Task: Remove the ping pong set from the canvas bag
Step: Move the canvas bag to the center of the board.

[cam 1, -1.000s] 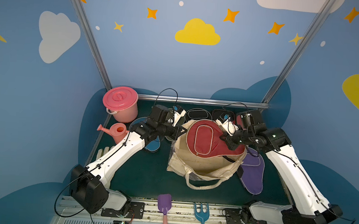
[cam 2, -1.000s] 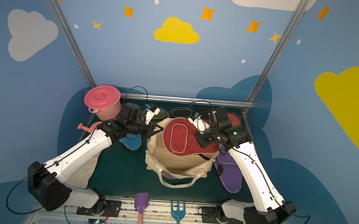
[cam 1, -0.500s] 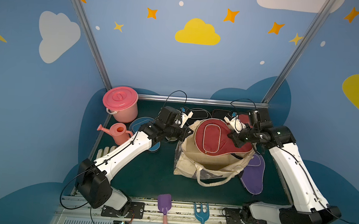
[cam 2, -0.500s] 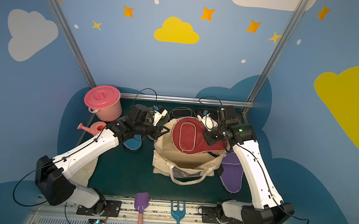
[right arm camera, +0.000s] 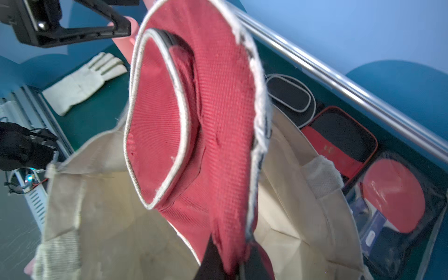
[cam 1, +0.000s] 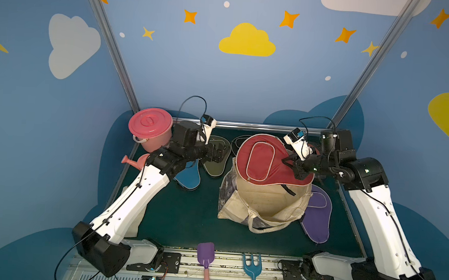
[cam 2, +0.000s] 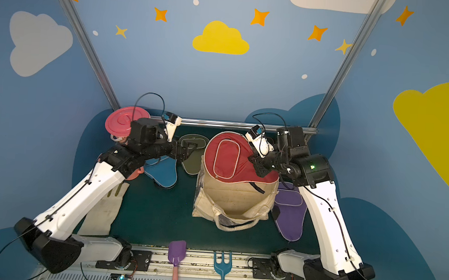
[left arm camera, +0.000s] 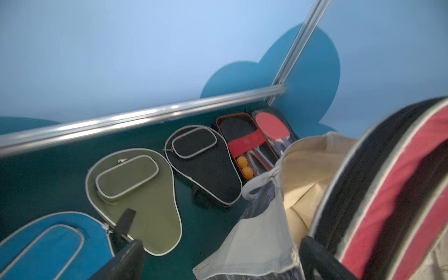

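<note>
My right gripper (cam 1: 292, 165) (right arm camera: 230, 264) is shut on the narrow end of the maroon case (cam 1: 262, 159) (cam 2: 227, 157) (right arm camera: 194, 121). It holds the case tilted above the open mouth of the cream canvas bag (cam 1: 267, 203) (cam 2: 230, 200) (right arm camera: 109, 230). My left gripper (cam 1: 218, 153) (left arm camera: 220, 257) stands open just left of the bag, above the olive case (cam 1: 214, 168) (left arm camera: 145, 194). The bag's rim (left arm camera: 261, 230) shows between its fingers. Around the bag lie the blue case (cam 1: 188, 177), black case (left arm camera: 203, 164), purple case (cam 1: 318, 214) and dark flat packs (left arm camera: 244, 143) (right arm camera: 339, 140).
A pink lidded bucket (cam 1: 149, 128) and a pink watering can (cam 1: 135, 161) stand at the back left. A white glove (cam 2: 102, 210) lies under my left arm. A purple shovel (cam 1: 205, 255) and blue rake (cam 1: 252, 267) rest at the front edge. A metal rail (cam 1: 246, 125) bounds the back.
My left gripper, shut at the bag's rim before, has opened and drawn back to the left. The right gripper has lifted the maroon case higher, and the bag has shifted right.
</note>
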